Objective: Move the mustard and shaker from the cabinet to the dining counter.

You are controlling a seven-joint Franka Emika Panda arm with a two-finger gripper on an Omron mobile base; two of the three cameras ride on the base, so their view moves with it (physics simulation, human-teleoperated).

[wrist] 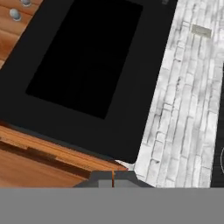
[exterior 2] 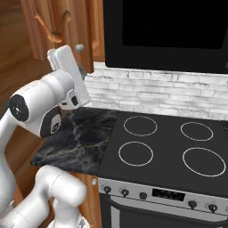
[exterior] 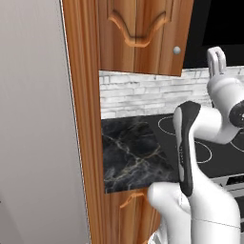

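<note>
Carved arched wooden cabinet [exterior: 138,33] door

A short black marble counter [exterior 2: 75,138] with pale veins is sitting over a wooden cabinet door, butting against a black stovetop [exterior 2: 169,149] on its right. Four white burner rings [exterior 2: 136,153] are lying flat on the stovetop, two near, two far.
</note>
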